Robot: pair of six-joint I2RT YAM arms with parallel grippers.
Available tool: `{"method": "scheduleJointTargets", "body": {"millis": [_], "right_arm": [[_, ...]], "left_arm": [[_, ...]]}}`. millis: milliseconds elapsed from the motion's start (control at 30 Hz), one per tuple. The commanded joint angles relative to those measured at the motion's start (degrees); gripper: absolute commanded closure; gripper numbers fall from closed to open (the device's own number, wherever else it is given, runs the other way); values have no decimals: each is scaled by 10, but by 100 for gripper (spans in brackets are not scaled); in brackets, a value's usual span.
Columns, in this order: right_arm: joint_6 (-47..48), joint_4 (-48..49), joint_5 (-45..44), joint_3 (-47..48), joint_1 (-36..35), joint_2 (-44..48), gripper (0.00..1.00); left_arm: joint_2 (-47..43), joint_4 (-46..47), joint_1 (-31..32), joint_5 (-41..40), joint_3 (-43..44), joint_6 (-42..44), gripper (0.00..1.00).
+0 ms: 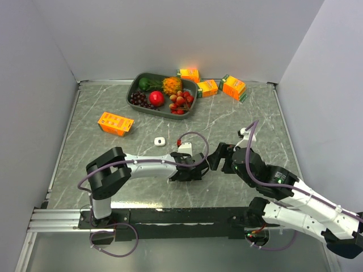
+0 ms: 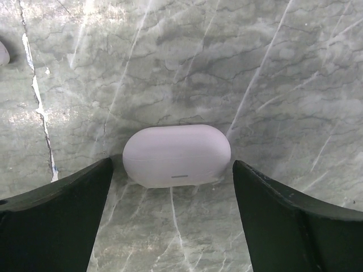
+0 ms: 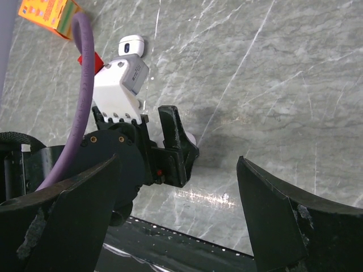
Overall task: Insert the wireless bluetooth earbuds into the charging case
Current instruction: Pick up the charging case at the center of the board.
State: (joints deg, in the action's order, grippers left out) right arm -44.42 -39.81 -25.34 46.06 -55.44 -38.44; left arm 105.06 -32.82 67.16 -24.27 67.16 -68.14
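Top external view: the two arms meet near the middle of the marbled worktop (image 1: 91, 136). The left tool (image 1: 199, 168) reaches in from the left, and the right tool (image 1: 217, 158) faces it just beside it.

The left wrist view shows a closed white charging case (image 2: 177, 156) lying flat on the stone, its long side across the frame and a small slot on its front. It sits between the left tool's two dark fingers (image 2: 62, 209). They are spread, one just off each end of the case. I cannot tell whether the right-hand one touches it. A white sliver at the far left edge of that view is cut off too much to name.

From the right wrist, the right tool's fingers (image 3: 283, 221) stand wide apart with nothing between them, looking at the back of the left tool.

A second small white case (image 1: 159, 140) lies apart, further back and to the left. I cannot pick out any earbuds at this size.

Behind it is a dark tray (image 1: 132, 89) of fruit, including a red apple (image 1: 156, 98). An orange carton (image 1: 115, 122) lies to its left. Three more cartons (image 1: 207, 88) lie scattered to its right.
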Motion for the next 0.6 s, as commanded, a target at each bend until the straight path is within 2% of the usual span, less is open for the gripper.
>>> {"method": "scheduleJointTargets", "body": {"millis": [0, 133, 333, 433, 533, 567], "right_arm": [[11, 18, -11, 5, 2, 7, 9], [14, 21, -14, 4, 2, 14, 9], [12, 30, -12, -13, 2, 41, 9], [16, 26, -15, -16, 2, 48, 9], [23, 26, -16, -12, 2, 49, 9], [25, 25, -17, -10, 2, 49, 9]], "left_arm": [[51, -57, 3, 19, 23, -23, 10], [91, -111, 7, 3, 65, -44, 8], [103, -119, 11, 3, 67, -56, 12], [99, -116, 16, 7, 61, -60, 16], [91, -104, 20, 8, 51, -58, 23], [89, -102, 21, 9, 49, -57, 29]]}}
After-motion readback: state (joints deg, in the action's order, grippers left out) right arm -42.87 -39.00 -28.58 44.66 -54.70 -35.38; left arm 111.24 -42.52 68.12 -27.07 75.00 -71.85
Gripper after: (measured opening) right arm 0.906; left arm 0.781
